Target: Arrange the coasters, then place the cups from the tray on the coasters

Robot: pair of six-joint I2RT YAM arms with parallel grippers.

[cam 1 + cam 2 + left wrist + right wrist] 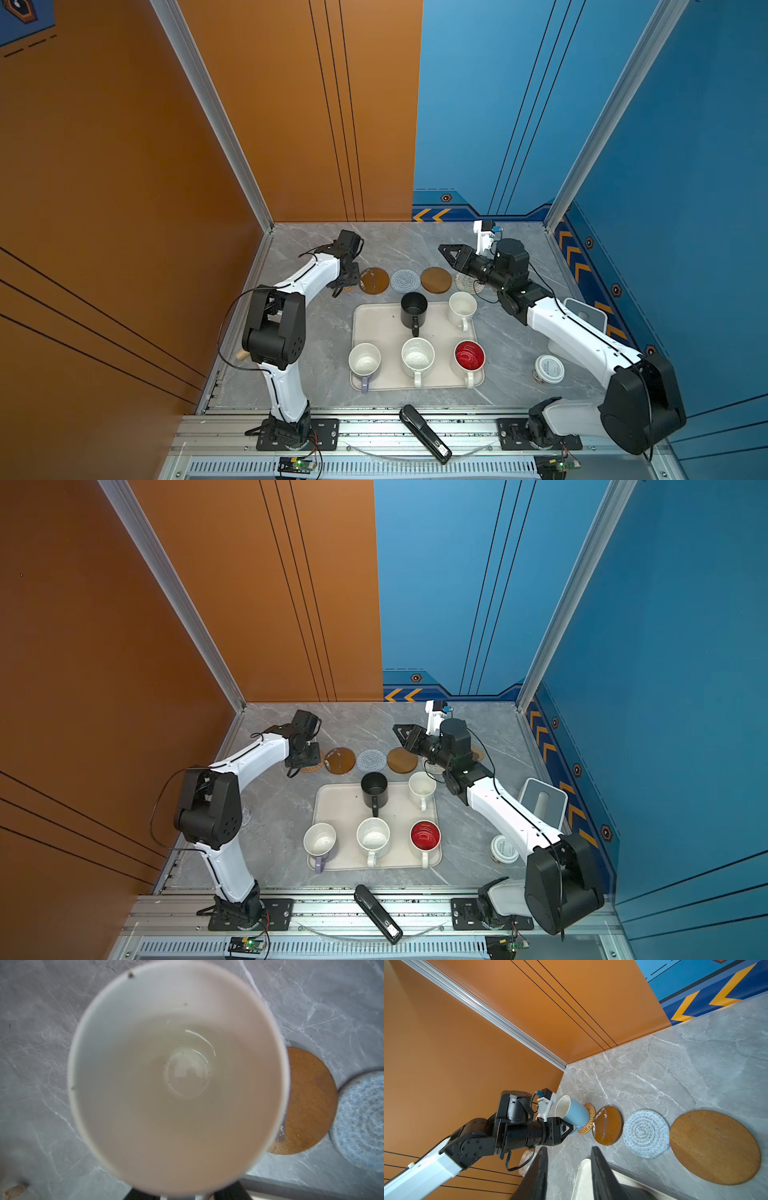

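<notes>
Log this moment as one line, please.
left gripper at light blue cup over rattan coaster, grip unclear | right gripper open, empty | five cups on tray

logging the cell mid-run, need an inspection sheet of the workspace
surface: grey marble table, veined
job's things: light blue cup on rattan coaster; first wooden disc, grey-blue crocheted disc, second wooden disc, whitish crocheted disc cupless in a row; black cup, plain white cup, lavender cup, speckled cup, red-lined cup on tray
clutter: white lidded jar, white stand, black stapler-like tool on front rail
end effectors: left end effector at the light blue cup's handle, grip unclear; right end effector open, empty
cables: black cable loop hanging by left end effector
surroundings: orange wall, blue wall, aluminium frame
</notes>
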